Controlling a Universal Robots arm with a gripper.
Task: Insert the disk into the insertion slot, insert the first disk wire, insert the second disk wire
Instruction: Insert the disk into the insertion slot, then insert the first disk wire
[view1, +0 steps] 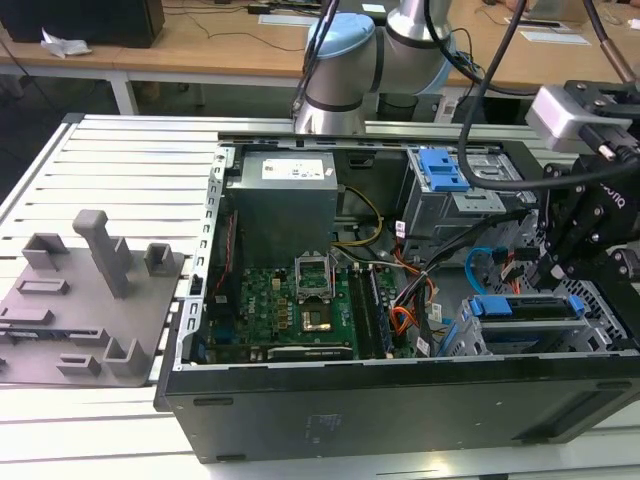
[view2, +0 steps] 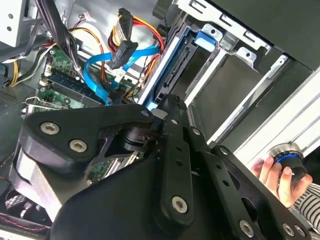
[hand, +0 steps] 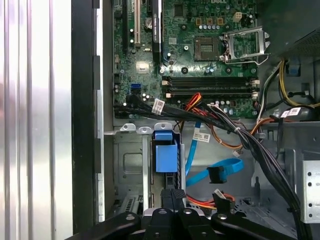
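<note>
Hovering with jaws closed on nothing, we face the disk (hand: 166, 156) just ahead of their tips, seated in the insertion slot (hand: 128, 170). Shut jaws likely serve as a pusher.

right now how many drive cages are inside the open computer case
2. A taller plain grey metal cage bearing a blue ridged latch stands farther from the camera; a perforated grey cage at the exterior view's right holds the blue-framed disk. Cabling may hide more.
</note>
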